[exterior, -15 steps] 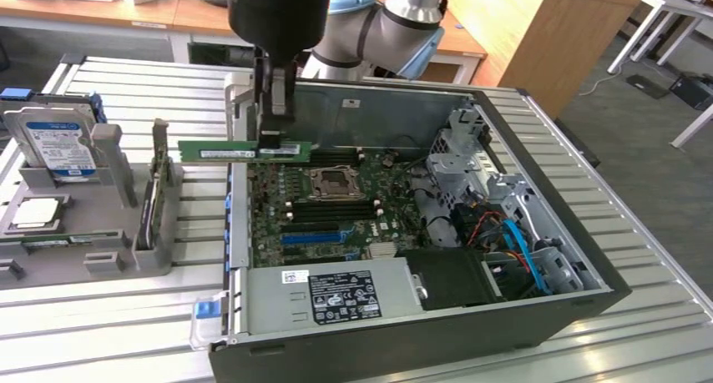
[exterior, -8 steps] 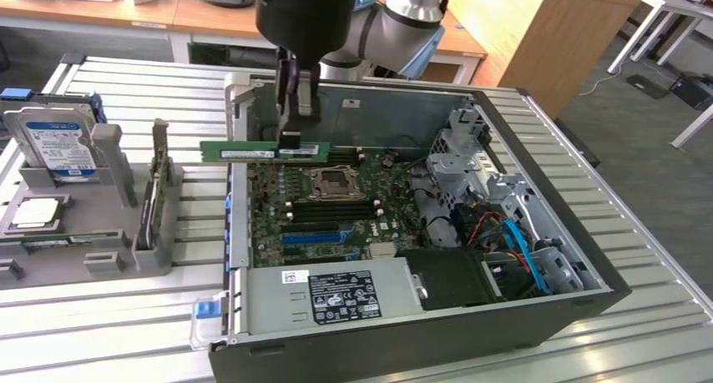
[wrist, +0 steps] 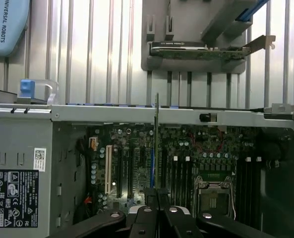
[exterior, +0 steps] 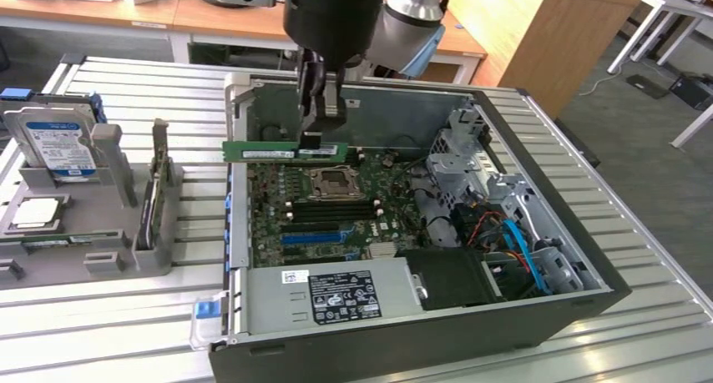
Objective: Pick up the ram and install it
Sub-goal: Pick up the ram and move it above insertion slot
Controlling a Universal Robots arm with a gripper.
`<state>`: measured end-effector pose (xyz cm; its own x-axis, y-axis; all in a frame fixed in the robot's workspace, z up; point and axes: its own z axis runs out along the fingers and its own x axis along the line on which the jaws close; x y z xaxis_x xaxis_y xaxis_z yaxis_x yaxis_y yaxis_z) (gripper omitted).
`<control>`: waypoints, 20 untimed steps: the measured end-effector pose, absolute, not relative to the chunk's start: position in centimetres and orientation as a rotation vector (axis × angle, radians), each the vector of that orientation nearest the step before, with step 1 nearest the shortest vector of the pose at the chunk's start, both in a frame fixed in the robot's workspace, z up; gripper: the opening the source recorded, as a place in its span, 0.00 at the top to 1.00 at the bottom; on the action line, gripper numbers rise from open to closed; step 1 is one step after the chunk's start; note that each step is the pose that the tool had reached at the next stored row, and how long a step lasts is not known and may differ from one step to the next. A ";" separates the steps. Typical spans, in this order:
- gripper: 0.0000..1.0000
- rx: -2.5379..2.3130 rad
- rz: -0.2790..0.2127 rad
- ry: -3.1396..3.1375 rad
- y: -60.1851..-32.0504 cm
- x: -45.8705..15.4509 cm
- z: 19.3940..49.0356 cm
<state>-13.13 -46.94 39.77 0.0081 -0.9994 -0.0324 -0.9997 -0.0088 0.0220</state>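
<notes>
The ram (exterior: pixel 279 152) is a long thin green stick with a white label, held level in the air over the left edge of the open computer case (exterior: pixel 579 266). My gripper (exterior: pixel 316 139) comes straight down from above and is shut on the ram near its end toward the exterior view's right. In the wrist view the ram (wrist: pixel 156 144) shows edge-on as a thin upright line rising from my gripper (wrist: pixel 158 197). Below it lies the green motherboard (exterior: pixel 385 195) with its black memory slots (exterior: pixel 330 209) beside the processor socket (exterior: pixel 332 183).
A grey holder (exterior: pixel 106 233) on the exterior view's left carries a hard drive (exterior: pixel 58 145), an upright card (exterior: pixel 157 183) and a processor (exterior: pixel 33 213). Inside the case are the power supply (exterior: pixel 334 293), drive cage (exterior: pixel 457 153) and cables (exterior: pixel 515 241). The slatted table (exterior: pixel 100 325) surrounds the case.
</notes>
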 end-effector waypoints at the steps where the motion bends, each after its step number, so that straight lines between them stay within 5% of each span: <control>1: 0.88 -2.225 0.060 2.207 -46.9 -12.9 39.8; 20: 0.88 -2.226 0.061 2.206 -47.0 -8.7 39.8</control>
